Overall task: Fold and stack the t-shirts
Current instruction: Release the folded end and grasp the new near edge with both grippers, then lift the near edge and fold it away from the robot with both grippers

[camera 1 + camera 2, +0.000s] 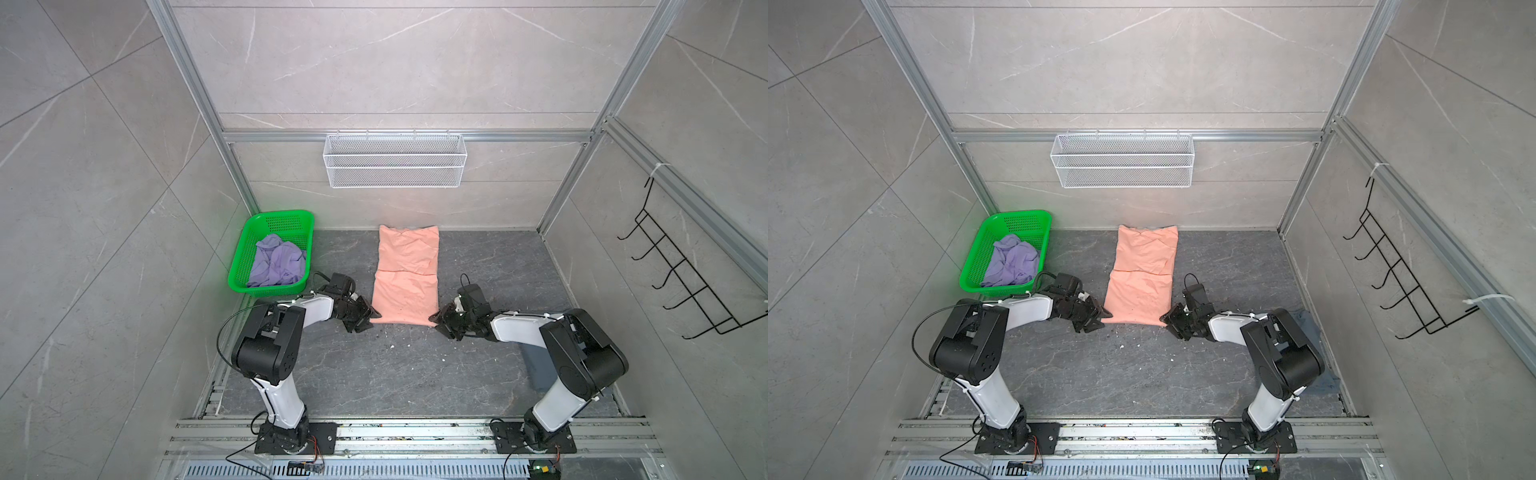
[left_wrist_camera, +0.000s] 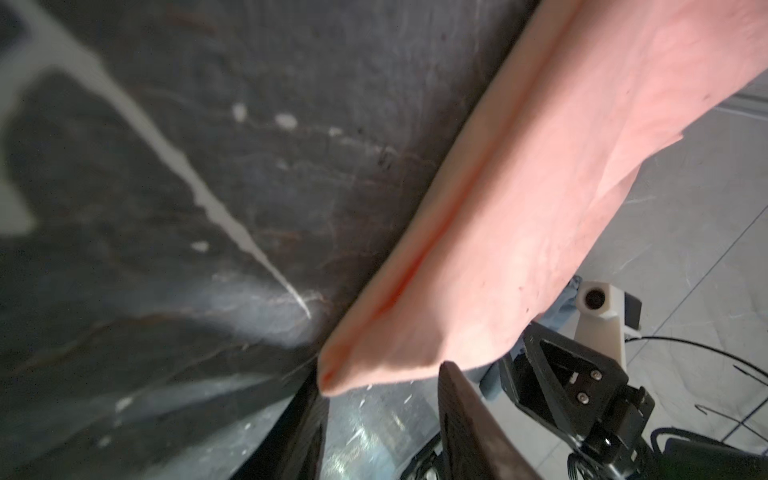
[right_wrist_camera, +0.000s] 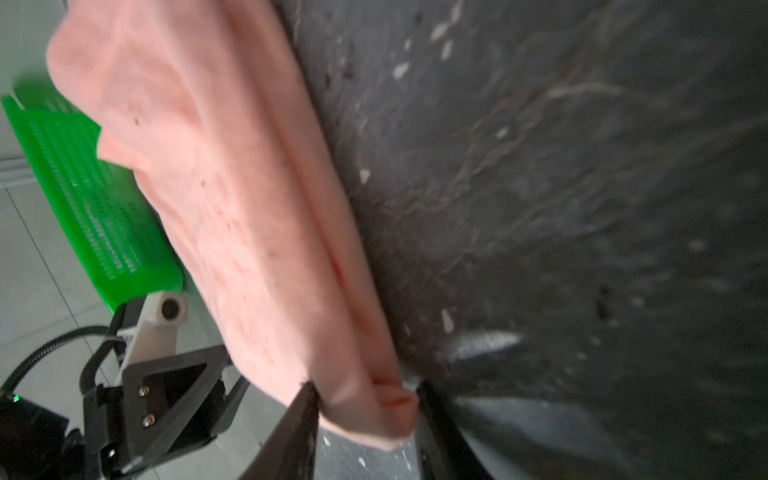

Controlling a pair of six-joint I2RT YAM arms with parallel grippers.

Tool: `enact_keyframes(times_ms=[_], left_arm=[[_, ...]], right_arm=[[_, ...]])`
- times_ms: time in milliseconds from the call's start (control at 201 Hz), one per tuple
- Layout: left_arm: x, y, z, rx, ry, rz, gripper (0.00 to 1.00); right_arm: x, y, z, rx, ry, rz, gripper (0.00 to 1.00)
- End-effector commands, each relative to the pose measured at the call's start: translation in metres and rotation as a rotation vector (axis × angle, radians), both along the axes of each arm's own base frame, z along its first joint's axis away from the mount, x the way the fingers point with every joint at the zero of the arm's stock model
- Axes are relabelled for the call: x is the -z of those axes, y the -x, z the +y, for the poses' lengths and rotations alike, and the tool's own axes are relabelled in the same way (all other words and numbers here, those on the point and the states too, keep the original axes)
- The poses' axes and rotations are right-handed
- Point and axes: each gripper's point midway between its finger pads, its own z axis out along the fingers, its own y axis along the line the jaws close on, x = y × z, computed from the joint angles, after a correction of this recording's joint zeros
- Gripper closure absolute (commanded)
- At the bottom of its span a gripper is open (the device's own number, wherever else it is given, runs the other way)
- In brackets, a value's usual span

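A peach-pink t-shirt (image 1: pixel 405 278) (image 1: pixel 1142 278) lies folded into a long strip in the middle of the dark table, running front to back. My left gripper (image 1: pixel 372 318) (image 1: pixel 1102 316) is at its near left corner. In the left wrist view the jaws (image 2: pixel 378 386) stand apart with that corner (image 2: pixel 540 208) at their tips. My right gripper (image 1: pixel 434 322) (image 1: pixel 1163 318) is at the near right corner. Its fingers (image 3: pixel 365 399) are still apart, with the bunched cloth (image 3: pixel 249 208) between their tips. A lavender t-shirt (image 1: pixel 276 262) (image 1: pixel 1011 262) lies crumpled in the basket. A slate blue-grey one (image 1: pixel 1312 328) lies partly hidden under the right arm.
The green perforated basket (image 1: pixel 241 257) (image 1: pixel 971 266) (image 3: pixel 104 208) stands at the back left, close behind the left arm. A white wire basket (image 1: pixel 395 160) hangs on the back wall. A black hook rack (image 1: pixel 681 270) hangs on the right wall. White specks dot the table front.
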Motion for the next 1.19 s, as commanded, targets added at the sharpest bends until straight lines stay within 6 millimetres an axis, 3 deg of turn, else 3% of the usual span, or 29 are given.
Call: enact_keyframes(times_ms=[0,100,279,423,517,856,1015,1189], left_arm=[[0.010,-0.013,0.006,-0.020,-0.058,-0.013,0.60],[0.010,-0.025,0.005,-0.016,-0.068,-0.028,0.76],[0.001,-0.026,0.006,-0.008,-0.077,-0.051,1.00],[-0.001,0.002,0.009,0.028,-0.097,-0.009,1.00],[-0.003,0.033,0.011,0.059,-0.123,0.027,1.00],[-0.025,0.142,0.009,0.074,-0.195,0.068,1.00],[-0.042,0.167,0.002,0.071,-0.221,0.022,1.00],[-0.068,0.173,0.001,0.037,-0.224,-0.062,1.00]], right_arm=[[0.031,0.014,-0.013,0.026,0.084,0.087,0.76],[0.030,0.009,-0.012,0.015,0.096,0.079,0.88],[0.020,0.011,-0.018,-0.040,0.173,0.060,0.93],[0.013,0.024,-0.025,-0.107,0.225,0.062,0.96],[0.008,0.041,-0.031,-0.170,0.263,0.069,0.98],[-0.011,0.138,-0.044,-0.335,0.299,0.108,0.99],[-0.042,0.160,-0.041,-0.378,0.292,0.049,0.99],[-0.083,0.165,-0.042,-0.379,0.279,-0.036,0.98]])
